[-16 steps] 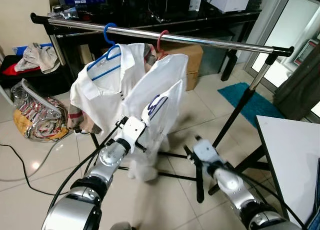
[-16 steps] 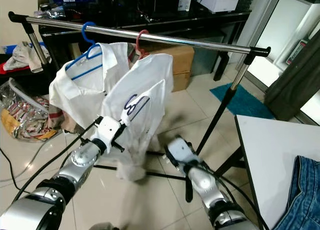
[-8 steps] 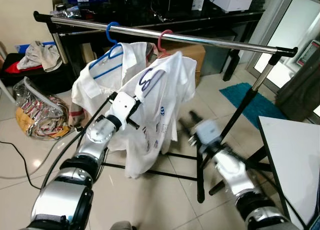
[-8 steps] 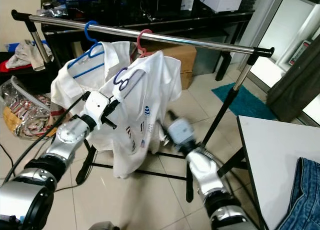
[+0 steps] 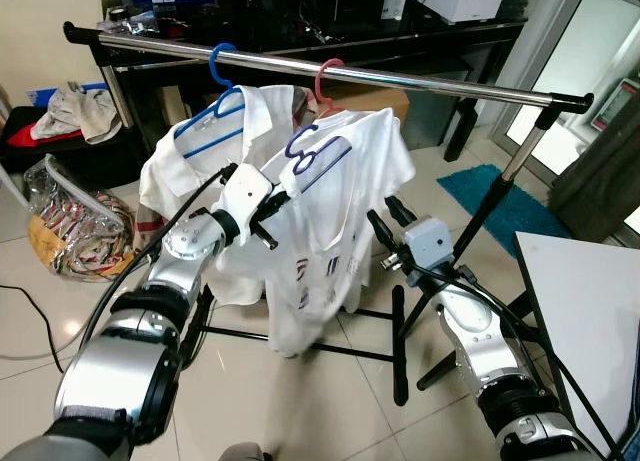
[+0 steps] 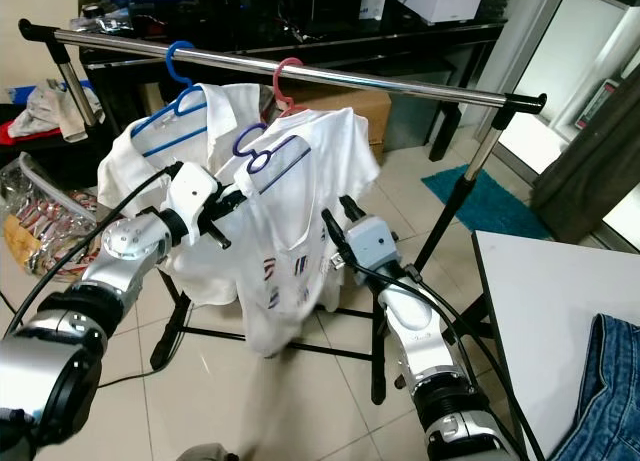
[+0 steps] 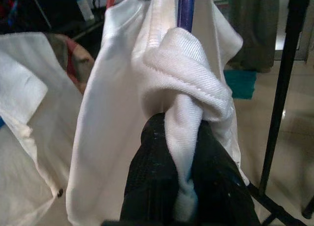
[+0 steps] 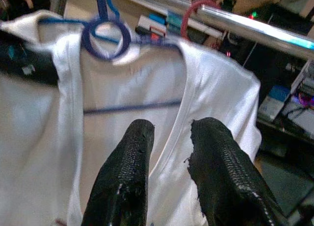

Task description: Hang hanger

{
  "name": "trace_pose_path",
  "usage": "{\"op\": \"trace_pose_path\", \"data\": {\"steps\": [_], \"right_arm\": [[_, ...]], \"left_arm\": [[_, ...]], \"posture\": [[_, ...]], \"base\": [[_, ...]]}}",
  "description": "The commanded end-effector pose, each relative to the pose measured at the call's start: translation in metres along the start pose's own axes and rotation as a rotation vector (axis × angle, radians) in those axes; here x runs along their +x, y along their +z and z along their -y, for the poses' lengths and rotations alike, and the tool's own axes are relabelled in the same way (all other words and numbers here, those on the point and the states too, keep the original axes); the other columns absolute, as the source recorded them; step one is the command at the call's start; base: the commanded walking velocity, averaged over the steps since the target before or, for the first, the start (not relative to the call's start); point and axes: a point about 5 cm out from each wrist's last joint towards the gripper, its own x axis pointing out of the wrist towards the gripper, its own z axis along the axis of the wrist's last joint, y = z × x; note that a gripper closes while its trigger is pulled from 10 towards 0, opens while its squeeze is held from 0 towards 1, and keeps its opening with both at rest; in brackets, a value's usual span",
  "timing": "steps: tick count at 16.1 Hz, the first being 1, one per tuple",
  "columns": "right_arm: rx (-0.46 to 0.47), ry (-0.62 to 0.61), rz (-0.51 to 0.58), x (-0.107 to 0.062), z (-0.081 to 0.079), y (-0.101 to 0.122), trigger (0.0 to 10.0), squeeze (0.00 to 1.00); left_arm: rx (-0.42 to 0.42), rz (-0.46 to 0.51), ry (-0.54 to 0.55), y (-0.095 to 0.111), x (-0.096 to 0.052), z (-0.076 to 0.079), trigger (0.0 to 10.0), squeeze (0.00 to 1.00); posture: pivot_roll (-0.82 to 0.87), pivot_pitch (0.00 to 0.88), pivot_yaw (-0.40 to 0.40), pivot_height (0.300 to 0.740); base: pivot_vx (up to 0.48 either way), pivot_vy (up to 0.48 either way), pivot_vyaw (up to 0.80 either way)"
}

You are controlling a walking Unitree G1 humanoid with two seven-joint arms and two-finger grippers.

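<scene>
The left gripper is closed on a fold of the white printed T-shirt; in the left wrist view the cloth is pinched tightly between its two black fingers. The shirt is carried on a dark blue plastic hanger, whose looped hook rides free in the air, below and in front of the chrome rail of the garment rack. The right gripper stands at the shirt's far shoulder with its fingers slightly parted. They appear to grip nothing, the white fabric lying just beyond the tips.

On the rail hang a light blue hanger bearing a white collared shirt and, just beside it, a pink hanger hook. A long stretch of rail between the pink hook and the rack's black upright is unoccupied.

Task progress: the garment is on its hanger and raised close to rail height. Judged from these views, the hook has not yet been placed over the rail; lifting, hooking and release are left.

Compared with one second earlier, the hanger and shirt are higher, the hook having risen from mid-shirt level to just under the pink hook. The right arm has swung up from lower down to the shirt.
</scene>
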Motion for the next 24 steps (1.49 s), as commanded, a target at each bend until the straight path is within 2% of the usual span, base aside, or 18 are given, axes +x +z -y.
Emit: {"op": "trace_pose_path", "data": {"steps": [1, 2, 3, 5, 7, 10, 11, 14, 15, 20, 24], "right_arm": [[-0.002, 0.012, 0.011, 0.0, -0.001, 0.004, 10.0, 0.0], [-0.012, 0.026, 0.026, 0.002, -0.002, 0.008, 10.0, 0.0], [-0.024, 0.045, 0.059, 0.005, -0.004, 0.018, 10.0, 0.0], [-0.028, 0.054, 0.083, 0.008, -0.004, 0.026, 10.0, 0.0], [-0.017, 0.035, 0.081, 0.008, -0.002, 0.027, 10.0, 0.0], [-0.018, -0.047, -0.003, -0.004, 0.005, 0.012, 10.0, 0.0], [-0.016, -0.055, -0.012, -0.006, 0.006, 0.011, 10.0, 0.0], [-0.043, -0.145, -0.043, -0.013, 0.011, 0.006, 10.0, 0.0], [-0.042, -0.171, -0.045, -0.014, 0.012, 0.005, 10.0, 0.0], [-0.02, -0.207, -0.051, -0.008, 0.012, 0.005, 10.0, 0.0], [-0.02, -0.216, -0.044, -0.005, 0.012, 0.007, 10.0, 0.0]], "left_arm": [[-0.018, 0.033, 0.039, 0.013, 0.002, -0.012, 10.0, 0.0], [-0.045, 0.034, 0.064, 0.016, 0.002, -0.018, 10.0, 0.0], [-0.107, 0.038, 0.126, 0.023, 0.0, -0.032, 10.0, 0.0], [-0.132, 0.042, 0.159, 0.029, -0.001, -0.042, 10.0, 0.0], [-0.153, 0.076, 0.163, 0.033, 0.001, -0.04, 10.0, 0.0], [-0.225, 0.089, 0.111, 0.012, 0.008, -0.006, 10.0, 0.0], [-0.234, 0.087, 0.102, 0.008, 0.008, -0.001, 10.0, 0.0], [-0.303, 0.143, 0.093, -0.009, 0.007, 0.035, 10.0, 0.0], [-0.326, 0.17, 0.108, -0.012, 0.005, 0.042, 10.0, 0.0], [-0.357, 0.204, 0.103, -0.013, 0.006, 0.061, 10.0, 0.0], [-0.352, 0.2, 0.093, -0.014, 0.004, 0.063, 10.0, 0.0]], "posture": [[0.2, 0.0, -0.037, 0.74], [0.2, 0.0, -0.037, 0.74], [0.19, 0.0, -0.034, 0.74], [0.19, 0.0, -0.033, 0.74], [0.18, 0.0, -0.03, 0.74], [0.19, 0.005, -0.031, 0.74], [0.19, 0.005, -0.031, 0.74], [0.2, 0.006, -0.037, 0.74], [0.21, 0.005, -0.041, 0.74], [0.23, 0.002, -0.045, 0.74], [0.23, 0.0, -0.043, 0.74]], "base": [[0.0, 0.0, 0.0], [0.0, 0.0, 0.0], [0.0, 0.0, 0.0], [0.0, 0.0, 0.0], [0.0, 0.0, 0.0], [0.0, 0.0, 0.0], [0.0, 0.0, 0.0], [0.0, 0.0, 0.0], [0.0, 0.0, 0.0], [0.0, 0.0, 0.0], [0.062, 0.0, 0.0]]}}
